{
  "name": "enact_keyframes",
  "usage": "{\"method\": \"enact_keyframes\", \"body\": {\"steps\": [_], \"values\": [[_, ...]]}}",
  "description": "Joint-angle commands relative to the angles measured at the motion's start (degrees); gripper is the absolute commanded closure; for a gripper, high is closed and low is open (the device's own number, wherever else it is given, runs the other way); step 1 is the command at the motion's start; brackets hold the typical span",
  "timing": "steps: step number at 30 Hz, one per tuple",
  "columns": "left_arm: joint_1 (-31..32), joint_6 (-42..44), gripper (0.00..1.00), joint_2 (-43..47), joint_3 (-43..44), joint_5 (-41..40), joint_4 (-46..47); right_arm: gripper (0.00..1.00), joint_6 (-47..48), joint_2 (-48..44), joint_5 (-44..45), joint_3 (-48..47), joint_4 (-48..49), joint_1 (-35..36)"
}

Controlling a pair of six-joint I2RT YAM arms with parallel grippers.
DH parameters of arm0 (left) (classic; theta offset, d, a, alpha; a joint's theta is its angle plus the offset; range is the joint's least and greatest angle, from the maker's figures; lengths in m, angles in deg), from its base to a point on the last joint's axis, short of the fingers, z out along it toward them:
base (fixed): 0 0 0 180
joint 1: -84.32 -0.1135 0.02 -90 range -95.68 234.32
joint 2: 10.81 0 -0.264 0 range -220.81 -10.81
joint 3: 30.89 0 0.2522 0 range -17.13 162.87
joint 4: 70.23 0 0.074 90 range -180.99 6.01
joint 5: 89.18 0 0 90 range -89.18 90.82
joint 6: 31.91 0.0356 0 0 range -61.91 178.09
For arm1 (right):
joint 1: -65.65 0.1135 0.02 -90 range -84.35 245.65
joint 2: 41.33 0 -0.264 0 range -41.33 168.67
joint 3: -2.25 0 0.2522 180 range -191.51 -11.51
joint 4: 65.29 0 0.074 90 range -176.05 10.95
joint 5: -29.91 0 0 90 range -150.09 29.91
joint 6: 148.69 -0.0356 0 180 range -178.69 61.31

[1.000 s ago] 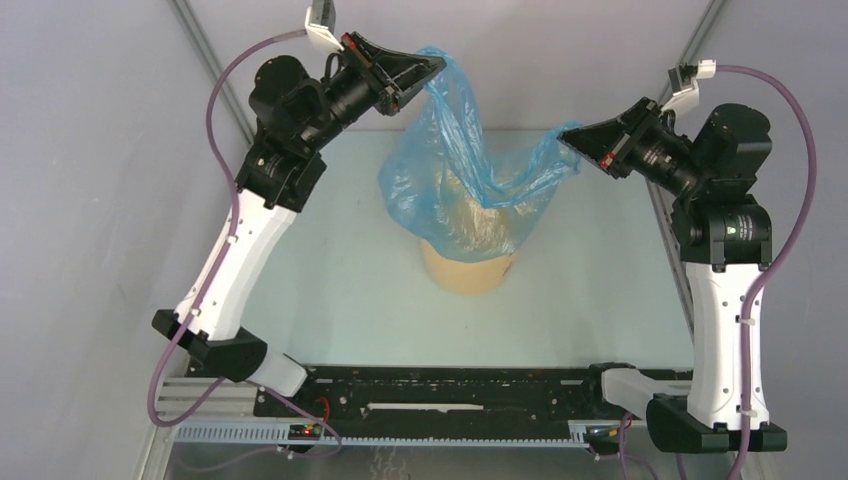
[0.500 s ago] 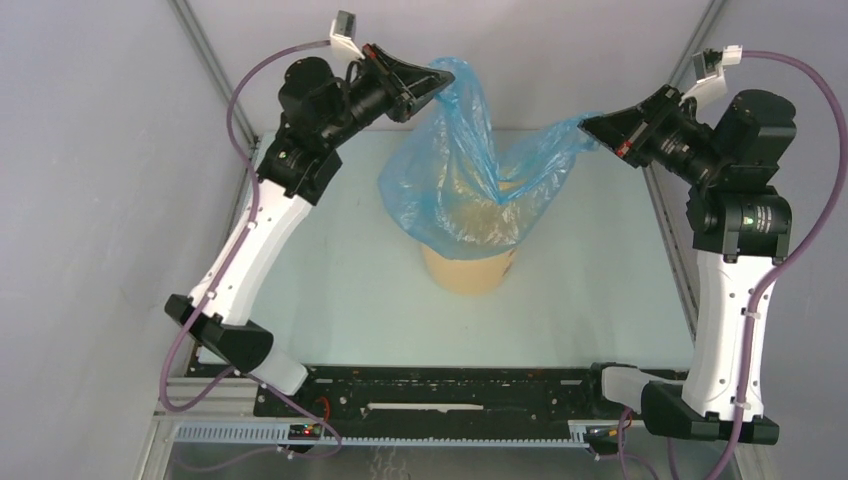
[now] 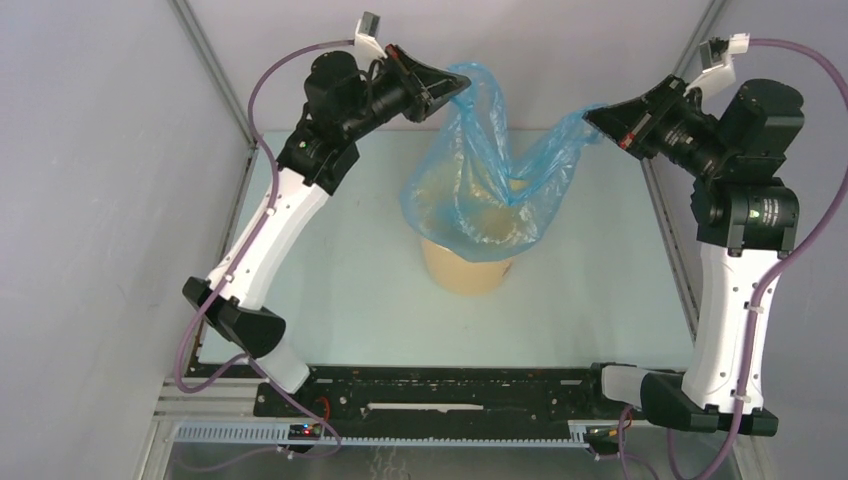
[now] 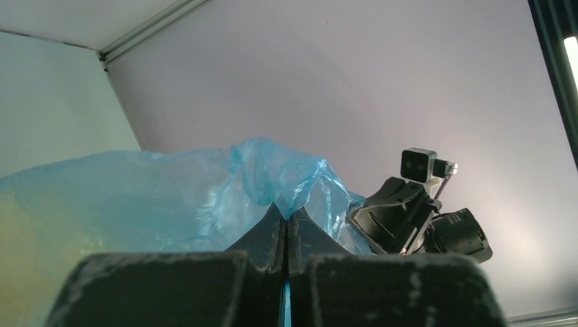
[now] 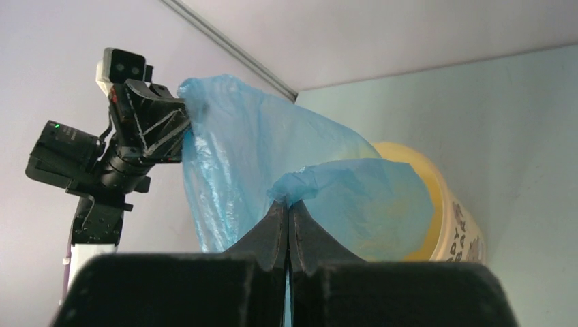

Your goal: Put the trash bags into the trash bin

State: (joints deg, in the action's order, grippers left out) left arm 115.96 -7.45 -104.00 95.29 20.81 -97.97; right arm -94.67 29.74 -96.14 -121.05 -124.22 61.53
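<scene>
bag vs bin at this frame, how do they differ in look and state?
The trash bag is thin, wrinkly, translucent blue film; the trash bin is an opaque pale yellow tub. The bag hangs pinched by the shut left gripper and right gripper; the bin stands on the table, ungripped. The bag's lower part hangs over the bin's mouth and hides part of it. Shared: both sit around the table's middle.

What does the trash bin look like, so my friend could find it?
Look at the middle of the pale green table. A crinkly blue bag hangs there, with the bin standing under it. It is the only round, pale yellow tub, dark letters on its side.
</scene>
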Motion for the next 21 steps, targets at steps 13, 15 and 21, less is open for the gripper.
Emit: {"method": "enact_keyframes", "body": {"steps": [13, 15, 21], "values": [[-7.59, 4.46, 1.0, 12.87, -15.98, 0.37, -1.14, 1.0, -0.66, 1.04, 3.45, 14.34, 10.83, 14.24], [-9.04, 5.1, 0.99, 14.51, -18.93, 0.79, -1.43, 1.0, -0.29, 2.63, 4.05, 14.6, 11.65, 15.87], [-10.36, 7.17, 1.0, 16.83, -24.22, 0.46, -2.67, 1.0, 2.52, 8.98, 5.12, 12.05, 9.03, 20.55]]}}
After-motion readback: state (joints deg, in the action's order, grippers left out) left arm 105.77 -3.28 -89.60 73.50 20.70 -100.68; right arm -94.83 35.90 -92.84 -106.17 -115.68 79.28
